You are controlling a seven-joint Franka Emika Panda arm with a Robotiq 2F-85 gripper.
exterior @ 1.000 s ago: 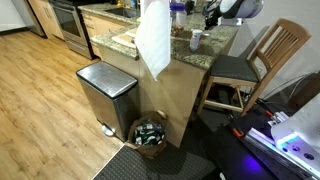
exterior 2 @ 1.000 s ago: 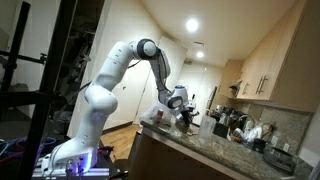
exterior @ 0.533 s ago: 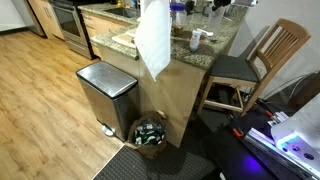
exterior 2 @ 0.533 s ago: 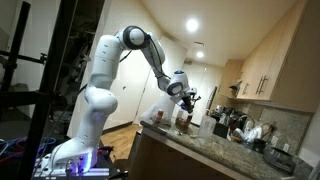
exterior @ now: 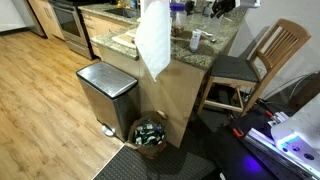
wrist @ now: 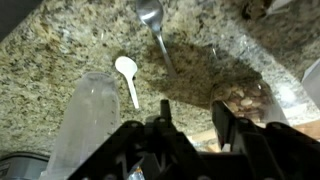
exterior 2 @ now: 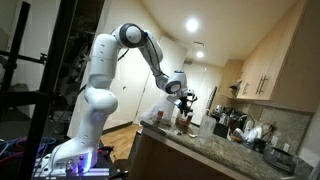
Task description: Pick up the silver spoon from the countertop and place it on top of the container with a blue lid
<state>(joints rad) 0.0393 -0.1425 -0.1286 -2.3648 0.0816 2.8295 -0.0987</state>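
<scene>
Closest in the wrist view, the fingers (wrist: 228,125) stand spread apart with nothing between them, so the gripper (wrist: 192,112) is empty. Just beyond them is the jar (wrist: 88,120), pale on top. The spoon (wrist: 128,78) lies with its handle end toward the gripper and its bowl pointing away. It rests on the counter (wrist: 60,50) beside the jar. Farther from the jar lies a larger metal utensil (wrist: 152,20).

An exterior view settles more. A pale sliver, which I take for the spoon (exterior: 203,35), lies on the counter, with the gripper (exterior: 222,6) well above.

I'd judge the placing still ahead and the step in hand an approach for the pick-up. That means going down to the counter, fingers spread, and swinging nothing near the jar, since a thin spoon on the counter would shift at a nudge.

In an exterior view the gripper (exterior 2: 186,98) hangs over the counter, and the spoon shows there only as a pale sliver.
</scene>
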